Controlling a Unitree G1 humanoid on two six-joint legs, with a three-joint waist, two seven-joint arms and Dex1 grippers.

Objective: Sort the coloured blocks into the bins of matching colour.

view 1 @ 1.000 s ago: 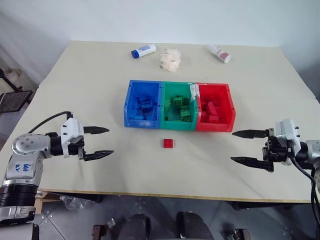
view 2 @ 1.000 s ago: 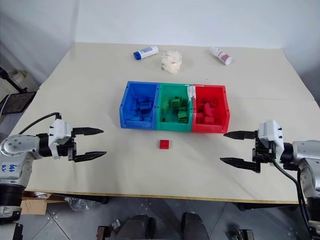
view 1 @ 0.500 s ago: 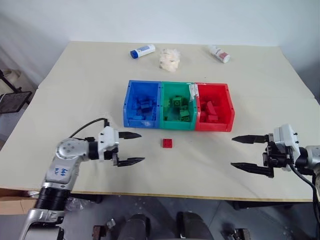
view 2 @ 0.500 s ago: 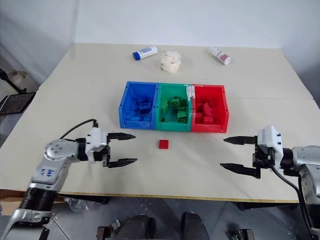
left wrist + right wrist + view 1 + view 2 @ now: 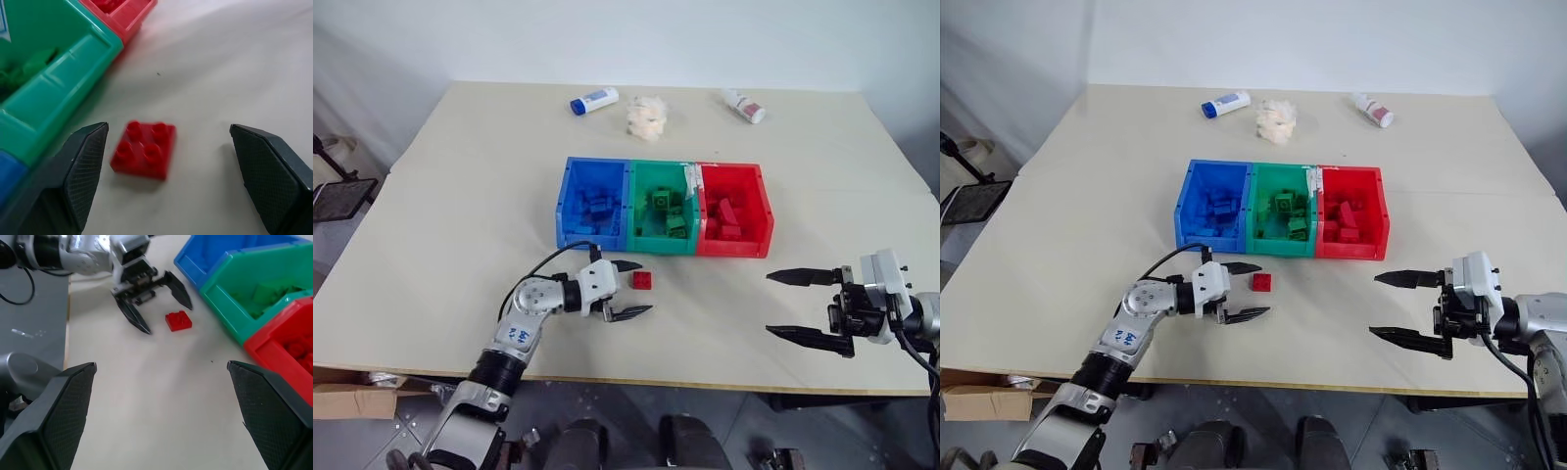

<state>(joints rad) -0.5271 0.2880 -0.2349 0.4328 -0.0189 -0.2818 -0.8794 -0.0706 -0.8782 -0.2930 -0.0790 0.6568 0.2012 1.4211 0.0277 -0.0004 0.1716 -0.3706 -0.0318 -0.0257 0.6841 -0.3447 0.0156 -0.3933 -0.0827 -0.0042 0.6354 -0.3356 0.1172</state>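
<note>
Your left gripper swung in from the table's left, fingers spread, with the red block lying just off its tips, in front of the green bin. Your right gripper hung spread wide.

L hand reaches toward table centre, fingers wide apart; R hand low at right, also gaping

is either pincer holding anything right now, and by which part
Nothing is held. The left pincer stands open beside the red block on the table, not touching it; the right pincer is open and empty.
</note>
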